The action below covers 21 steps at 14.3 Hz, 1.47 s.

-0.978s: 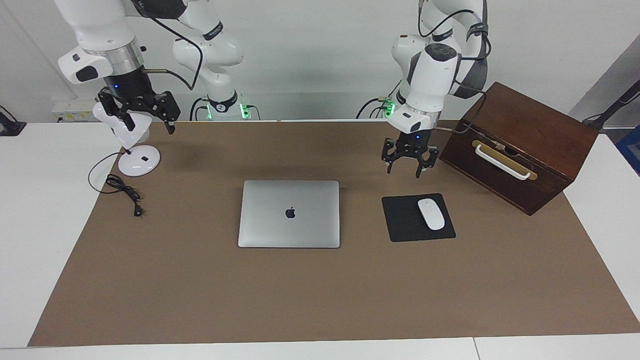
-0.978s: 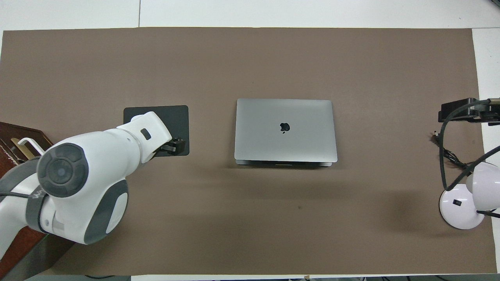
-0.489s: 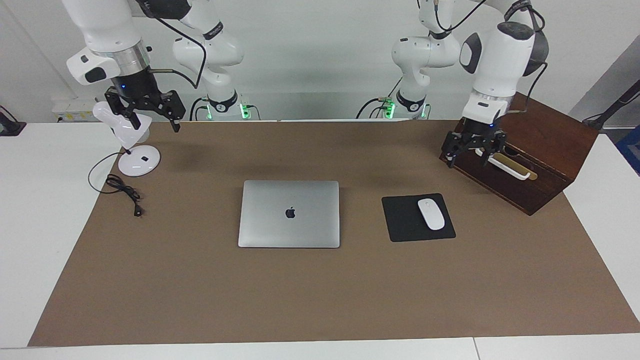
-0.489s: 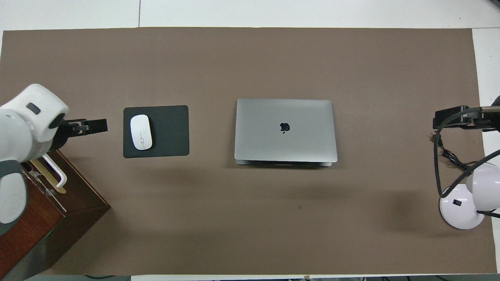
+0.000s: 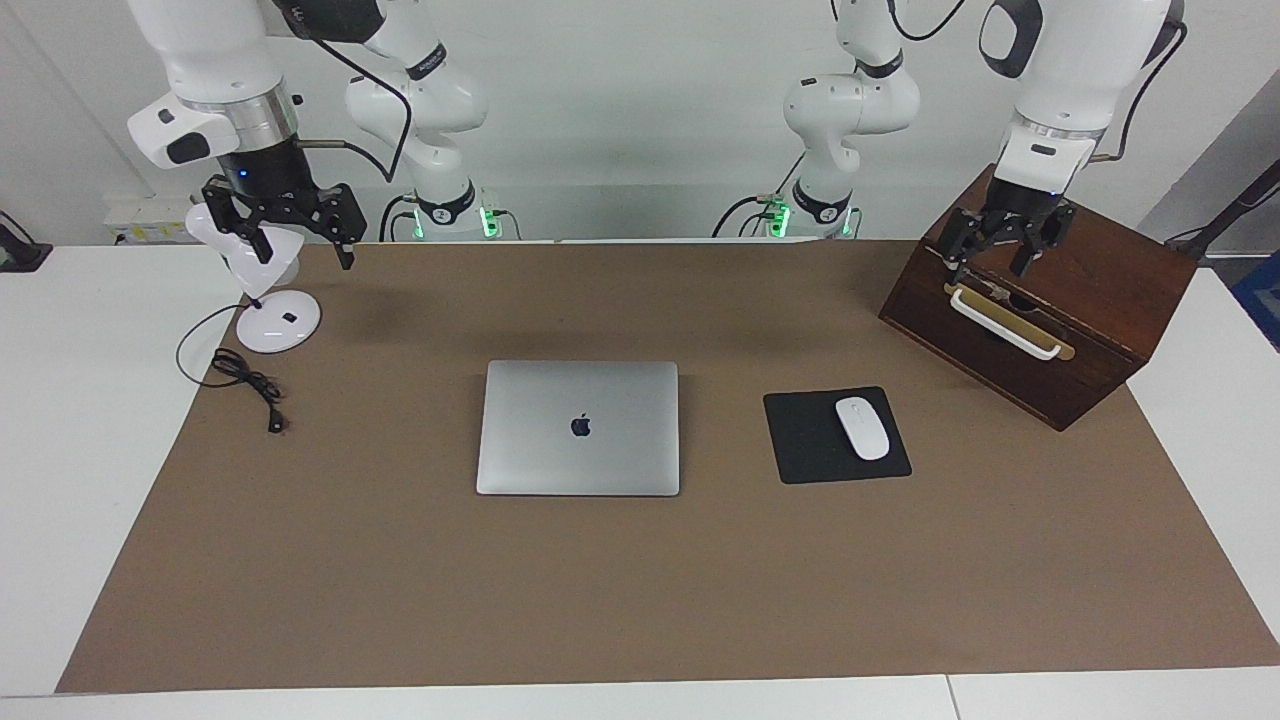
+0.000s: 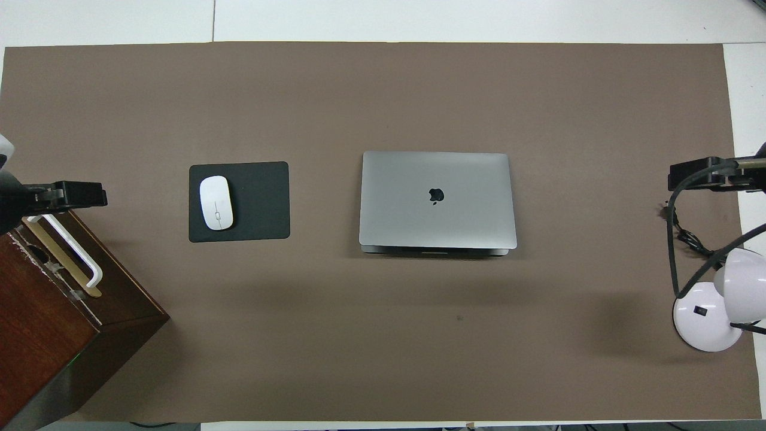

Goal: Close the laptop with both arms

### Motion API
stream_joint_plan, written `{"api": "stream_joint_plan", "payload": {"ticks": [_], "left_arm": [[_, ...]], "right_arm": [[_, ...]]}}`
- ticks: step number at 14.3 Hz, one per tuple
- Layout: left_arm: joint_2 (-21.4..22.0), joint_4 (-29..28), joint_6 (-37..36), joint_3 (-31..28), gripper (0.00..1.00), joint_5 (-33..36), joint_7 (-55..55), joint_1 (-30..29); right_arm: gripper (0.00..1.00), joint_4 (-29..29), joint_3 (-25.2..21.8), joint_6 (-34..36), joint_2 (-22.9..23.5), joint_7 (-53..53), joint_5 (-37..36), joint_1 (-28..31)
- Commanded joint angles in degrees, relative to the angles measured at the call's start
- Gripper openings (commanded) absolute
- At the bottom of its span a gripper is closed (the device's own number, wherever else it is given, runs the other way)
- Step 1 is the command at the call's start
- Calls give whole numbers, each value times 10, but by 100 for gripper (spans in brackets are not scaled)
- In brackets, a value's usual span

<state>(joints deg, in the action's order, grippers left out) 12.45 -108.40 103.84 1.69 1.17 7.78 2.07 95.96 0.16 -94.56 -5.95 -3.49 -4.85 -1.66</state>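
Observation:
The silver-grey laptop (image 5: 578, 428) lies shut and flat in the middle of the brown mat, with its apple logo facing up; it also shows in the overhead view (image 6: 437, 200). My left gripper (image 5: 997, 258) is open and empty, up in the air over the wooden box, well away from the laptop. In the overhead view it (image 6: 66, 195) shows at the frame's edge. My right gripper (image 5: 305, 255) is open and empty, raised over the lamp's head at the right arm's end of the table. It (image 6: 712, 173) also shows in the overhead view.
A black mouse pad (image 5: 800, 440) with a white mouse (image 5: 862, 428) lies beside the laptop toward the left arm's end. A dark wooden box (image 5: 1090, 330) with a white handle stands there too. A white desk lamp (image 5: 278, 325) and its black cable (image 5: 245, 385) sit at the right arm's end.
My left gripper has swung away from the spot by the mouse pad and risen to over the wooden box. My right gripper has stayed by the lamp. The laptop has not moved.

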Motion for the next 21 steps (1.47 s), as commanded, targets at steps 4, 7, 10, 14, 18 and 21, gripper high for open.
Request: {"api": "stream_joint_plan", "payload": {"ticks": [4, 7, 10, 14, 18, 21], "left_arm": [[-11, 68, -141, 4, 100, -25, 0, -10], [-10, 66, -144, 5, 100, -24, -4, -10], [-9, 62, -133, 5, 100, -24, -63, -16], [-9, 56, -109, 5, 100, -24, -70, -26], [-9, 52, -85, 5, 100, -21, -94, -26], [-9, 52, -85, 3, 100, -20, -103, -26]], "right_arm": [[100, -13, 4, -36, 9, 83, -24, 6], [100, -12, 4, -37, 9, 84, -24, 5], [100, -7, 3, -34, 8, 75, -14, 11], [100, -6, 4, -23, 6, -18, 15, 4], [100, -3, 4, 19, 2, -27, 16, 4], [100, -4, 4, 42, 1, -30, 16, 4]]}}
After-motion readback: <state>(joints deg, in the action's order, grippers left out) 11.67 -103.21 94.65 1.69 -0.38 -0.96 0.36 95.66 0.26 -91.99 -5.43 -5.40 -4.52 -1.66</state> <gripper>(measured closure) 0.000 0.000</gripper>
